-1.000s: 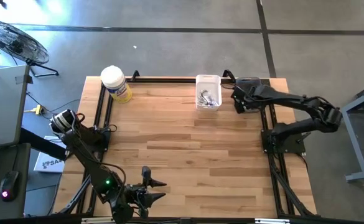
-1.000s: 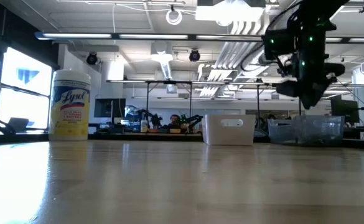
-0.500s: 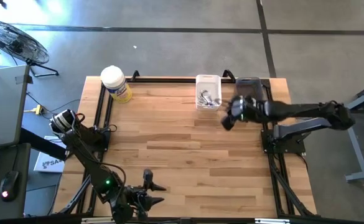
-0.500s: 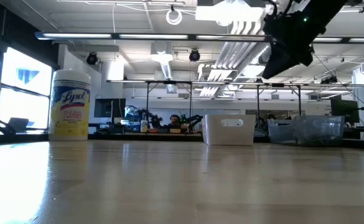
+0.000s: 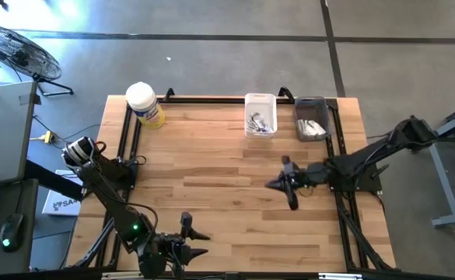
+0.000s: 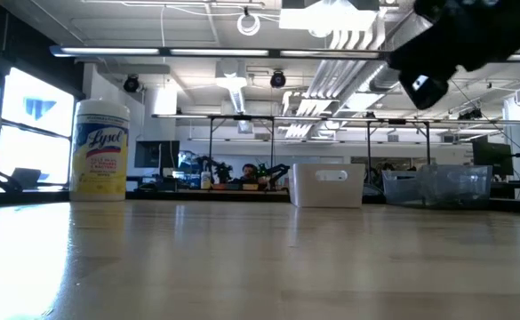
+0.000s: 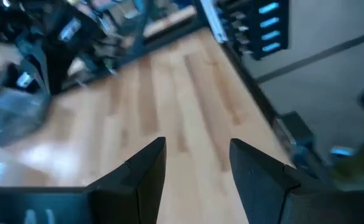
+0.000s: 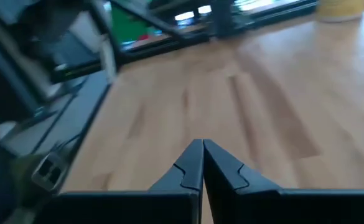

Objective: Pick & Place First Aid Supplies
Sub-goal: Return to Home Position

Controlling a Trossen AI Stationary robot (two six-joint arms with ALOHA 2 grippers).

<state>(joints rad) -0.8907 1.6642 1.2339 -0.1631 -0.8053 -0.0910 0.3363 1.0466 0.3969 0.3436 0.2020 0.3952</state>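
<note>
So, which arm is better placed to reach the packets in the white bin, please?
Likely right: the right gripper hangs nearer the white bin; the left gripper sits far across the table.

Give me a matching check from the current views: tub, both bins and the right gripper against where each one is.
1. yellow tub
2. white bin
3. dark bin
4. right gripper

A. back right corner of the table
B. back left corner
C. shut, above the right half, clear of both bins
D. back edge, between the tub and the other bin

Pairs: 1-B, 2-D, 3-A, 4-C
</note>
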